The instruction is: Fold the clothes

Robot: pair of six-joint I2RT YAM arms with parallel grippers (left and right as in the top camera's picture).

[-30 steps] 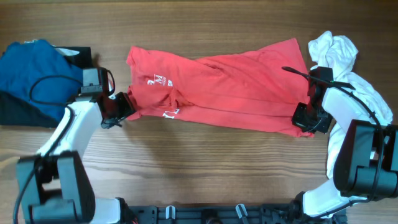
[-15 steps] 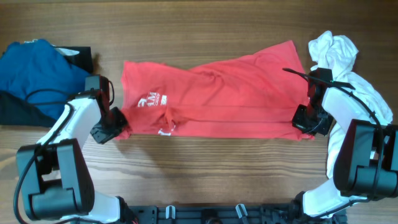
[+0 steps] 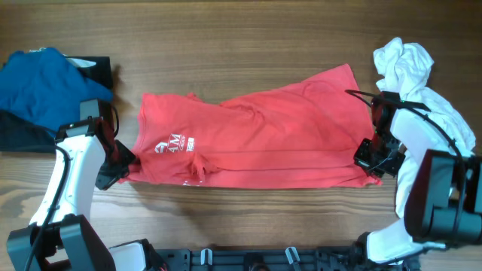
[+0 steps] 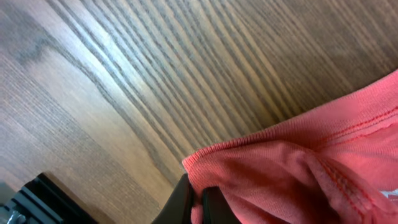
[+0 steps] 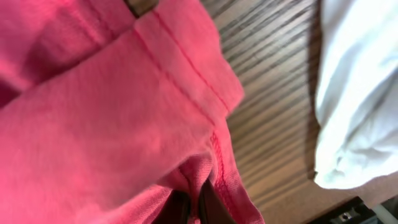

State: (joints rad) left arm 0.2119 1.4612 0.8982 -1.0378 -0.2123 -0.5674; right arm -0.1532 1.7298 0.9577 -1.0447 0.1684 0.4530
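Because your left pincer (image 3: pixel 123 163) clamps shut on its nine-o'clock edge and your right pincer (image 3: pixel 370 156) on its three-o'clock edge, the soft red cotton T-shirt (image 3: pixel 256 143) lies stretched across the wooden counter (image 3: pixel 226 45), probably to flatten it for folding.

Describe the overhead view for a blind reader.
A red T-shirt with white lettering lies spread across a wooden table, one lower corner pinched in the jaws of the left arm, the other in those of the right arm. A blue garment is heaped at the left edge, a white garment at the right.

Robot workbench; wood-grain table (image 3: pixel 248 38)
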